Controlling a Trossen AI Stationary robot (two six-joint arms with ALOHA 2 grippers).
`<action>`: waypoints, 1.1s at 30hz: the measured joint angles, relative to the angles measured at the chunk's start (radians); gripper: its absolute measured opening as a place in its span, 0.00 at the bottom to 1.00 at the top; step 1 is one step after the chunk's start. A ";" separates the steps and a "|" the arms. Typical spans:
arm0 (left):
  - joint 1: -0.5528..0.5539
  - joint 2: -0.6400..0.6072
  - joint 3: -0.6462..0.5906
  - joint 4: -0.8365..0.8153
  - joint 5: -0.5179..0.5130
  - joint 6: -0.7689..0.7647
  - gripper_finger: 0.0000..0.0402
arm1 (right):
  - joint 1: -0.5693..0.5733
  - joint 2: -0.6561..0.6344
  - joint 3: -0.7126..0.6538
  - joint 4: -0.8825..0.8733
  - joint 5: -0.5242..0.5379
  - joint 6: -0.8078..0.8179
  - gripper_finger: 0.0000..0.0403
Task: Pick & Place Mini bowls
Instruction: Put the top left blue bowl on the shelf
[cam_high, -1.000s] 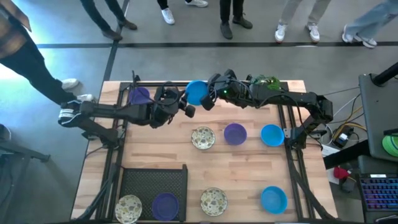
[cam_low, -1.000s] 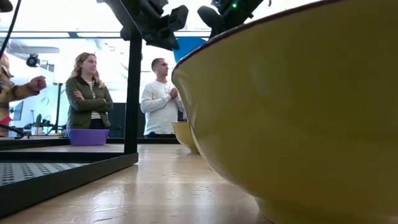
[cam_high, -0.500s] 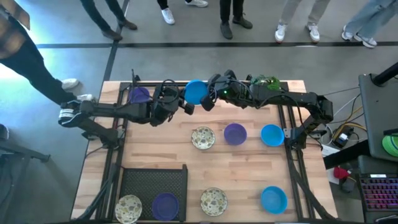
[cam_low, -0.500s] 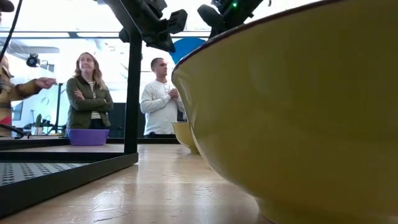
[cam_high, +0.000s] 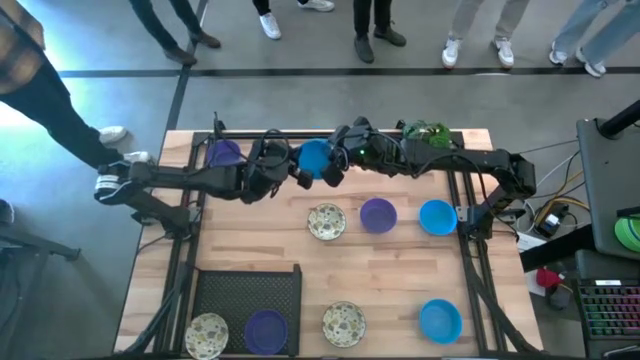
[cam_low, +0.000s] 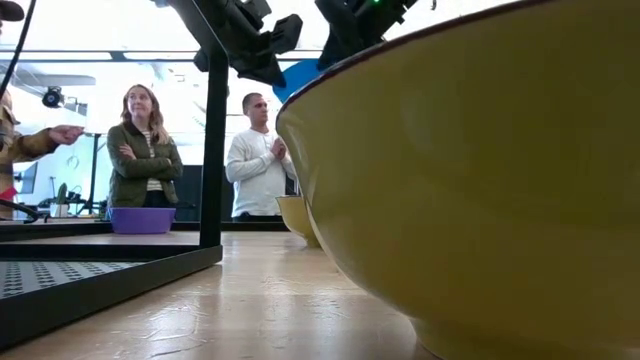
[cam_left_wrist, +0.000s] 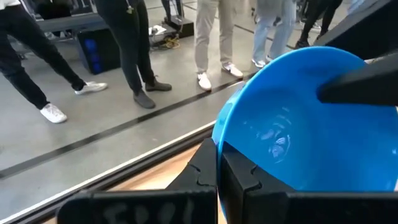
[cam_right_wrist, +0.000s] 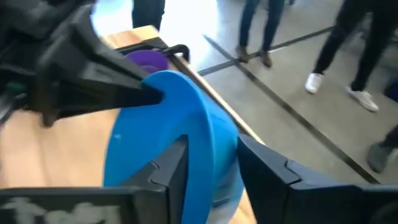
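A bright blue mini bowl (cam_high: 315, 158) hangs above the table's far middle between my two grippers; in the low view this blue bowl (cam_low: 298, 78) is well above the tabletop. My left gripper (cam_high: 298, 172) is shut on the bowl's left rim. My right gripper (cam_right_wrist: 214, 168) is open. One of its fingers (cam_right_wrist: 169, 167) stands on each side of the bowl's right rim (cam_right_wrist: 211, 152). My left gripper pinches the bowl's rim (cam_left_wrist: 217, 142) between its two fingers, one inside the hollow and one outside. It comes roughly level from the table's left. The bowl is lifted clear and tilted on edge, hollow toward my left wrist. My right gripper straddles the opposite rim; I cannot tell whether it touches.
On the table sit a purple bowl (cam_high: 224, 152) at far left, a cream bowl (cam_high: 326, 221), a purple bowl (cam_high: 378, 214) and blue bowls (cam_high: 436, 217) (cam_high: 440, 320). A black tray (cam_high: 247, 290) at near left holds two bowls. A green plant (cam_high: 425, 130) stands far right. People stand beyond the far edge.
My right gripper has opened off the blue bowl's rim and stays beside it. The bowl, held by my left gripper, has shifted a little toward the table's near edge.
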 joint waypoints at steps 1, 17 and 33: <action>0.000 -0.005 0.000 -0.007 0.000 0.000 0.00 | 0.007 -0.001 0.000 0.000 -0.001 0.000 0.37; 0.008 -0.143 0.000 -0.397 0.143 -0.090 0.00 | 0.039 -0.124 0.000 -0.014 -0.108 0.000 0.48; -0.024 -0.266 0.000 -0.914 0.715 -0.110 0.00 | 0.041 -0.215 0.000 -0.068 -0.232 -0.016 0.48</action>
